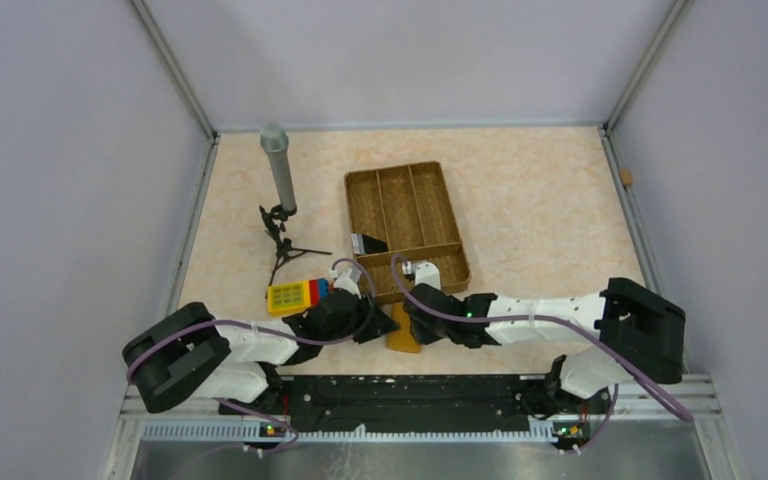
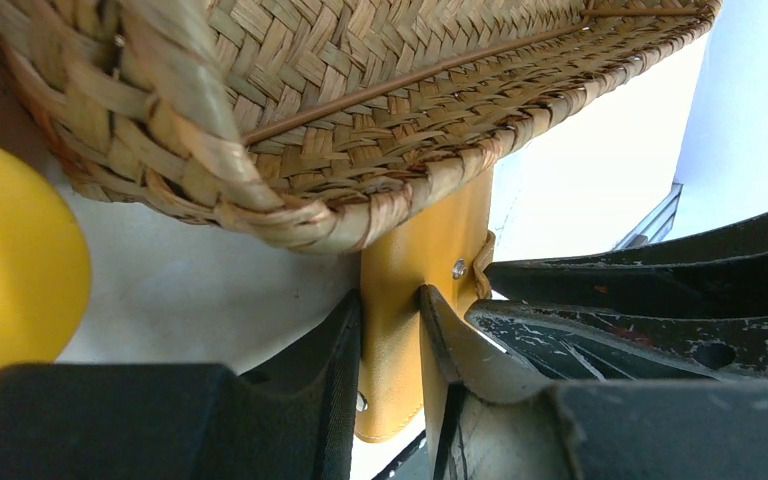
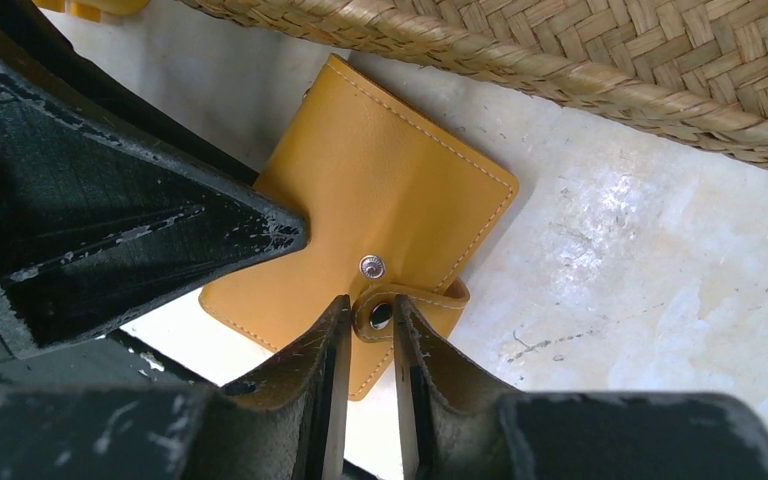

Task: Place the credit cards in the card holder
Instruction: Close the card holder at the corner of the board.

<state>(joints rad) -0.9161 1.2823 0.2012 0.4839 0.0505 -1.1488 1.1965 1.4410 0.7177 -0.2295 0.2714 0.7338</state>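
The tan-orange card holder (image 1: 404, 337) lies closed on the table just in front of the woven tray's near edge. My left gripper (image 2: 390, 320) is shut on its left edge, with the leather (image 2: 430, 250) standing between the fingers. My right gripper (image 3: 371, 318) is closing on the snap tab (image 3: 415, 300), which is off its stud (image 3: 371, 266). The holder's flat face (image 3: 380, 190) shows in the right wrist view. Both grippers meet over it in the top view, the left (image 1: 378, 326) and the right (image 1: 412, 308). No credit card shows clearly; a small dark flat thing (image 1: 369, 243) lies in the tray.
The large woven brown divided tray (image 1: 450, 225) stands right behind the holder, its rim close above it (image 2: 360, 215). A microphone on a small tripod (image 1: 280, 180) stands at the left. A yellow, blue and red block (image 1: 296, 296) lies next to my left gripper.
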